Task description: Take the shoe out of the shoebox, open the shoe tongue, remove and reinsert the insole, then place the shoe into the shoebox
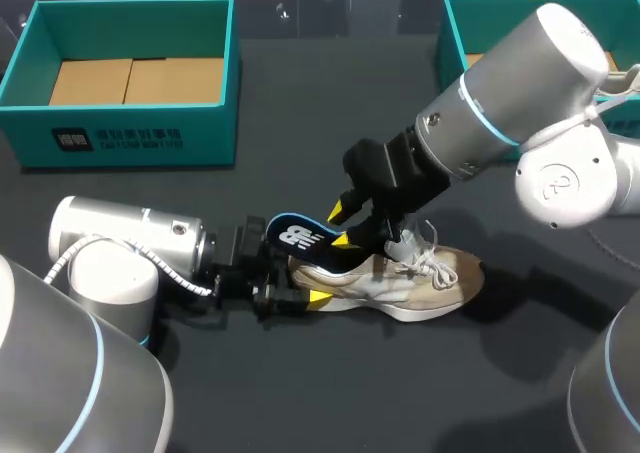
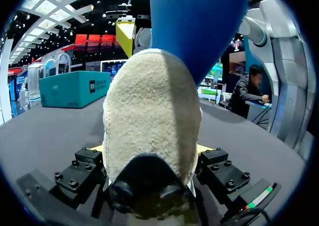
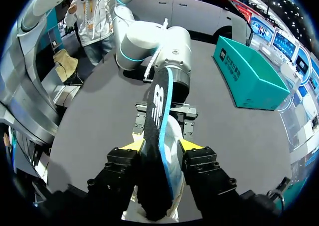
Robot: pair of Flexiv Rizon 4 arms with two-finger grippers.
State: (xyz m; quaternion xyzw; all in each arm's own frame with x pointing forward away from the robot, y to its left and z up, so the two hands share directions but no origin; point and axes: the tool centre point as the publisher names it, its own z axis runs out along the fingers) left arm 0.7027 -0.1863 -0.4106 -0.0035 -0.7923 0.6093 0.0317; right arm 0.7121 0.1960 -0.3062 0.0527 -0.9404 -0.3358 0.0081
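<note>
A beige shoe (image 1: pixel 425 278) with white laces sits on its sole on the dark table. My left gripper (image 1: pixel 290 291) is shut on its heel; in the left wrist view the heel (image 2: pixel 149 121) fills the gap between both fingers. A black and blue insole (image 1: pixel 298 238) sticks up out of the shoe's opening, its lower part inside. My right gripper (image 1: pixel 342 227) comes down from above with its yellow tips on either side of the insole (image 3: pixel 155 131). The fingers stand apart from it, open (image 3: pixel 162 147). The shoe's collar (image 3: pixel 175 136) shows just under the insole.
A teal shoebox (image 1: pixel 120 138) with a cardboard floor stands at the back left, also seen in the wrist views (image 2: pixel 70 89) (image 3: pixel 249 76). A second teal box (image 1: pixel 450 33) is at the back right, partly hidden by my right arm.
</note>
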